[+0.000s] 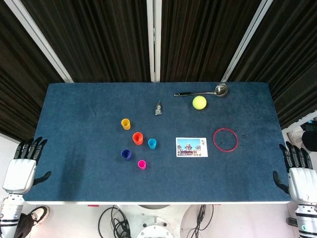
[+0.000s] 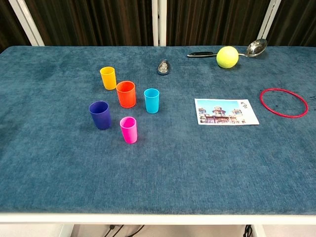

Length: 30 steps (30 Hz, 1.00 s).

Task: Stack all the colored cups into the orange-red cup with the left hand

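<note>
Up in the head view, the orange-red cup (image 1: 137,138) stands upright near the middle of the table (image 1: 74,109), a bit toward the left edge. The yellow cup (image 1: 126,123) is just behind it, the light blue cup (image 1: 152,144) just beside it, and the dark blue cup (image 1: 126,154) and pink cup (image 1: 142,164) sit nearer the front edge. The left hand (image 1: 22,168) waits off the front left corner, fingers apart, holding nothing. The right hand (image 1: 301,176) waits off the front right corner, also spread and holding nothing. Down in the chest view, no hand shows. All the cups stand apart, mouths up. They look small, light, hard and smooth, so they may slip or tip. I think the best hold is around the side, near the rim.
</note>
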{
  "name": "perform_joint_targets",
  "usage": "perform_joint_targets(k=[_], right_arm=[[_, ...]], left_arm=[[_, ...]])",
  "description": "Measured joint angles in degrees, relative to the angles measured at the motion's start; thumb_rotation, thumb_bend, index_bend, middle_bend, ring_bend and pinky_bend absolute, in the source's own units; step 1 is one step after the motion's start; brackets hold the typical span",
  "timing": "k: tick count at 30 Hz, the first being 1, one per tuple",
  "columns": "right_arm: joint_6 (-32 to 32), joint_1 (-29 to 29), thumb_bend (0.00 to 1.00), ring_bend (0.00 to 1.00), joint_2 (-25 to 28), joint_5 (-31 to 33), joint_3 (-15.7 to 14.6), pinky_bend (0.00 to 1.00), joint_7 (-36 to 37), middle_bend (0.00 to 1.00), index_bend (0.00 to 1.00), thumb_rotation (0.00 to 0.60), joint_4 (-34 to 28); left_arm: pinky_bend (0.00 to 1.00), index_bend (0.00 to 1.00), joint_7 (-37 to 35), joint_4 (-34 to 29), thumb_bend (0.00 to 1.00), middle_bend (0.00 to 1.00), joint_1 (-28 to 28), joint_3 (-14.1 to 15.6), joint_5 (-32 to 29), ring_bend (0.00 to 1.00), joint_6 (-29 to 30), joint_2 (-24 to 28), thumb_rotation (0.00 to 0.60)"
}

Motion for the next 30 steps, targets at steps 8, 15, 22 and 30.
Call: perform_joint_targets(k=[8,15,22,30], right_arm=[[-0.4,0.0,0.33,0.00,-0.2,-0.3,-0.2,0.00,0.4,0.00,0.00,0.600,0.9],[0.2,-0.5,0.33,0.00,0.3,0.3,0.2,0.00,2.0,0.00,0.00,0.600,1.4],[0.0,-0.6,0.33,0.00,-0.1,0.4,0.2,0.00,3.1,0.00,0.00,0.600,2.7],[0.3,-1.1,0.33,0.00,0.8,0.2,0.0,0.00,5.1,0.00,0.00,0.600,2.3]], left_arm=[[0.02,0.07,-0.3,-0.4,0.15,0.03,0.1,0.2,0.6,0.00,0.2,-0.3,0.600],[0.05,0.07,0.3,-2.4,0.15,0.03,-2.4,0.3,1.5,0.00,-3.6,0.2,0.600],[0.05,0.07,1.8,-5.5,0.15,0.03,-8.6,-0.6,2.7,0.00,-11.7,-0.1,0.600],[0.05,0.07,4.1,-5.9,0.17,0.04,-16.6,-2.2,0.3,0.00,-23.3,-4.1,0.600]])
